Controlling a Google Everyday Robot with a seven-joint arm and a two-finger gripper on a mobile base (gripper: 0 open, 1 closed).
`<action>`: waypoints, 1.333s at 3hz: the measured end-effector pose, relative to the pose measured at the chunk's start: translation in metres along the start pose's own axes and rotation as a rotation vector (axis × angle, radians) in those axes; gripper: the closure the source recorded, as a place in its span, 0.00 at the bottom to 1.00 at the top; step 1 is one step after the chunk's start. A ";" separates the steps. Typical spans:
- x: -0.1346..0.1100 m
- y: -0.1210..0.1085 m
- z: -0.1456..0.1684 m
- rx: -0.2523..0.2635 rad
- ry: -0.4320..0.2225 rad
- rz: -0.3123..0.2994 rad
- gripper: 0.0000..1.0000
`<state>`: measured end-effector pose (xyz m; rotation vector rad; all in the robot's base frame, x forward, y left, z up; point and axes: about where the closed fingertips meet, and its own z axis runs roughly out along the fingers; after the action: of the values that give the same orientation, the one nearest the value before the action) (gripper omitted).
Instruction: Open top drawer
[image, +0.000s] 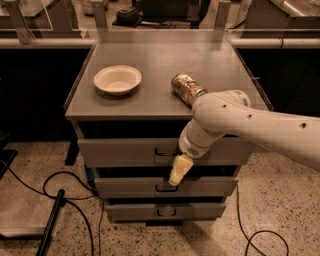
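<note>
The top drawer (120, 152) is the widest grey metal front, just under the cabinet top, and it sits closed. Its small dark wire handle (164, 151) is at the centre. My gripper (179, 170) has pale yellow tips and hangs from the white arm (235, 120) that comes in from the right. It points down and to the left, in front of the cabinet. It is just below and to the right of the top drawer's handle, over the gap above the middle drawer (125, 187). It holds nothing that I can see.
A white bowl (117, 80) and a brown can (186, 89) lying on its side rest on the cabinet top (160, 55). The bottom drawer (130, 211) is closed. Black cables (60, 187) and a dark bar (51, 220) lie on the floor at the left, and another cable (260, 235) at the right.
</note>
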<state>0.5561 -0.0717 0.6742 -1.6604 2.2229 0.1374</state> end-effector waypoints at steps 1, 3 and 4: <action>0.003 -0.004 0.015 -0.013 0.021 -0.018 0.00; 0.017 0.012 0.022 -0.056 0.063 -0.021 0.00; 0.026 0.037 -0.010 -0.057 0.037 0.031 0.00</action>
<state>0.5129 -0.0871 0.6698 -1.6710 2.2932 0.1817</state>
